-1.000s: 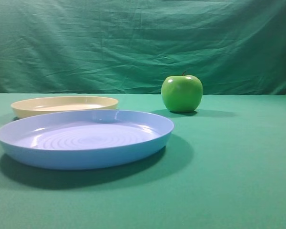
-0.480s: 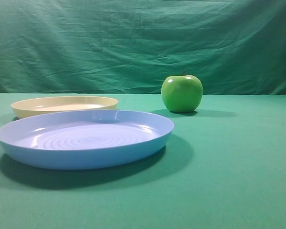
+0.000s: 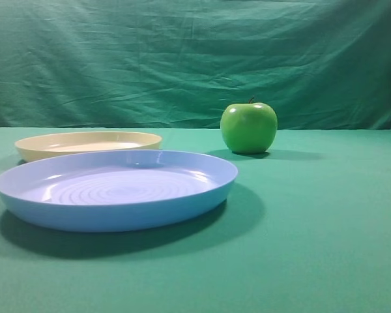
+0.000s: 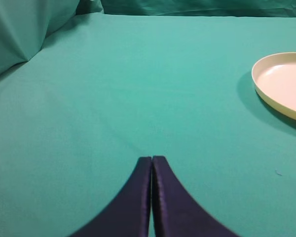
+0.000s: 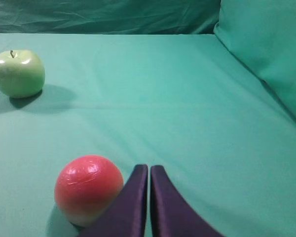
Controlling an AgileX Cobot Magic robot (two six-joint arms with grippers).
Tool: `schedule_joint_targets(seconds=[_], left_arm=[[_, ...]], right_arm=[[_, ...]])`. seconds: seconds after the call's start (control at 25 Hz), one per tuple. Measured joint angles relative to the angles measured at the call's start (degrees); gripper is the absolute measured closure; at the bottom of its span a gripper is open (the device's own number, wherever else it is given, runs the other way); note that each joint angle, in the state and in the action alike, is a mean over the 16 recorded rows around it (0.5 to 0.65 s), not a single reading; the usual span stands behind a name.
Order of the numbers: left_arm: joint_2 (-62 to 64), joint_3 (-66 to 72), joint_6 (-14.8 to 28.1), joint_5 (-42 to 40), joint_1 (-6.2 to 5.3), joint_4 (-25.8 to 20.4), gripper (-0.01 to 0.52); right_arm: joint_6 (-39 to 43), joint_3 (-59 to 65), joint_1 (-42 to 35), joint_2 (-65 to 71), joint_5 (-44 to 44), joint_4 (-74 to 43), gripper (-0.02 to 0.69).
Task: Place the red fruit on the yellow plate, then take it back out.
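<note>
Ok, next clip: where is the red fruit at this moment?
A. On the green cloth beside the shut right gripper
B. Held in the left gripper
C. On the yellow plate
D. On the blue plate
A. In the right wrist view the red fruit sits on the cloth just left of the right gripper, whose jaws are pressed together; the yellow plate holds nothing.

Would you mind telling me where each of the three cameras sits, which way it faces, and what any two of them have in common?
Exterior high: sits low at table level, facing the green backdrop past the blue plate, yellow plate and green apple; no robot part shows.
Left wrist: rides behind the left gripper, jaws shut, looking forward over the cloth; the yellow plate is at right.
Right wrist: rides behind the right gripper, jaws shut, with the red fruit just left of it.
Shared: exterior and right wrist both see the green apple; exterior and left wrist, the yellow plate.
</note>
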Motion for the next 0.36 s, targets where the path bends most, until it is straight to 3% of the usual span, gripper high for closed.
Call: schedule_joint_targets(seconds=[0.36], left_arm=[[0.00, 0.00, 0.02, 0.00, 0.00, 0.00, 0.514]], right_arm=[[0.00, 0.00, 0.06, 0.00, 1.05, 0.02, 0.665]])
